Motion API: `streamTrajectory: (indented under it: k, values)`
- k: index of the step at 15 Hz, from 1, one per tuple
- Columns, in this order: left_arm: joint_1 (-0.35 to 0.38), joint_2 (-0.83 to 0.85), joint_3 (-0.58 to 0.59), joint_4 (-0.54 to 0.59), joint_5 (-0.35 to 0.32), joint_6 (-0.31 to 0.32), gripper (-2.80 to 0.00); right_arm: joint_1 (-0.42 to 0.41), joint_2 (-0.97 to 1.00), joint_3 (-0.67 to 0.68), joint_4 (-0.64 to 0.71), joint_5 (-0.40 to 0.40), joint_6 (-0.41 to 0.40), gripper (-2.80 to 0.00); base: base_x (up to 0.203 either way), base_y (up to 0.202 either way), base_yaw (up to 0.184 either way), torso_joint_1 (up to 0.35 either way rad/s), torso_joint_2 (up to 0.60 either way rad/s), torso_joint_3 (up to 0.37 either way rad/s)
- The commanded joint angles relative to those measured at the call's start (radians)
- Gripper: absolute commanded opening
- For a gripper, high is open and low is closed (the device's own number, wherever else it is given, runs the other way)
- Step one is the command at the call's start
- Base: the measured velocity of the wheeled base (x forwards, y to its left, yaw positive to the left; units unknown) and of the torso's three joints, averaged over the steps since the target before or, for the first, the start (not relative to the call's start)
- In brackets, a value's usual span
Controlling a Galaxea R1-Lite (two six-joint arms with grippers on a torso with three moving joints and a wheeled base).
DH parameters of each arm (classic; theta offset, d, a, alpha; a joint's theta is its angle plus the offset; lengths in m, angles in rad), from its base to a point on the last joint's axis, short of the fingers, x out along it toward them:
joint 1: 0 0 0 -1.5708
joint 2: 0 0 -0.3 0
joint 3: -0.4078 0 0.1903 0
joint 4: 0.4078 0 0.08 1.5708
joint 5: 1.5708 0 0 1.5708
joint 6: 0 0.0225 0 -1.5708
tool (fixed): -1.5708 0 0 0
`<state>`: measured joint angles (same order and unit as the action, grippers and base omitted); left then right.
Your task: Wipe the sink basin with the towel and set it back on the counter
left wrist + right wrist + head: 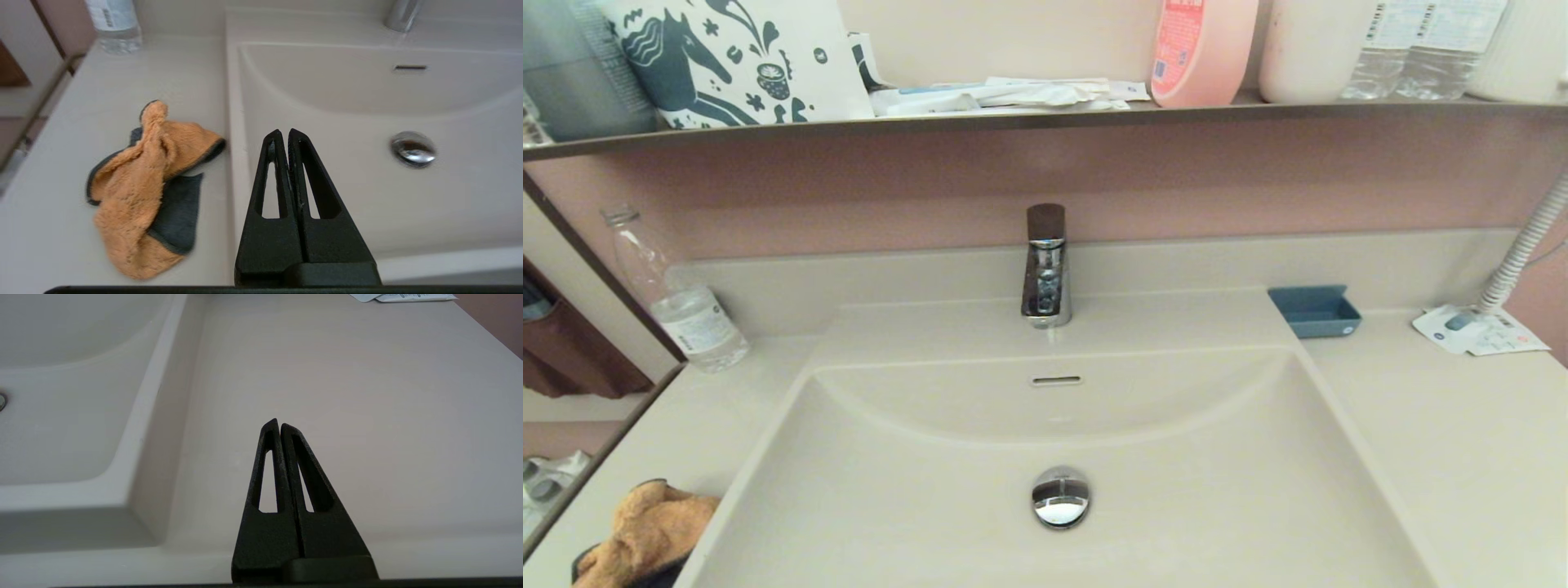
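Observation:
The cream-beige sink basin (915,490) fills the middle, with its chrome drain stopper (1060,496) and slot overflow (1056,380). An orange towel with dark grey backing (145,188) lies crumpled on the counter (637,457) left of the basin; it also shows at the lower left edge as the towel (645,531). My left gripper (285,132) is shut and empty, hovering over the basin's left rim, apart from the towel. My right gripper (278,424) is shut and empty over the bare counter (347,375) right of the basin (61,416). Neither gripper shows in the head view.
A chrome faucet (1045,269) stands behind the basin. A clear water bottle (682,306) sits at the back left, a small blue tray (1313,310) and a leaflet (1478,331) at the back right. A dark-edged shelf (1013,121) with bottles runs above.

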<state>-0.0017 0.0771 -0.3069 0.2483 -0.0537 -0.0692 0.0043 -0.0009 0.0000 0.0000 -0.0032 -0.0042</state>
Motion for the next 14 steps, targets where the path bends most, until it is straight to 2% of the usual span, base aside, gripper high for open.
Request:
streamTrajectory:
  k: [1,2,7,14]
  values:
    - [0.0,-0.072,0.047,-0.004,0.003,0.036,-2.8,0.0,0.001,0.0,0.0,0.0,0.0,-2.8,0.0,0.0,0.0,0.0,0.0,0.0]
    - [0.003,-0.077,0.072,-0.013,0.018,0.071,-2.8,0.0,0.001,0.0,0.0,0.0,0.0,-2.8,0.0,0.0,0.0,0.0,0.0,0.0]
    - [0.002,-0.077,0.243,-0.175,0.06,0.116,-2.8,0.0,0.001,0.0,0.0,0.0,0.0,-2.8,0.0,0.0,0.0,0.0,0.0,0.0]
    - [0.002,-0.077,0.29,-0.189,0.032,0.146,-2.8,0.0,0.001,0.0,0.0,0.0,0.0,-2.8,0.0,0.0,0.0,0.0,0.0,0.0]
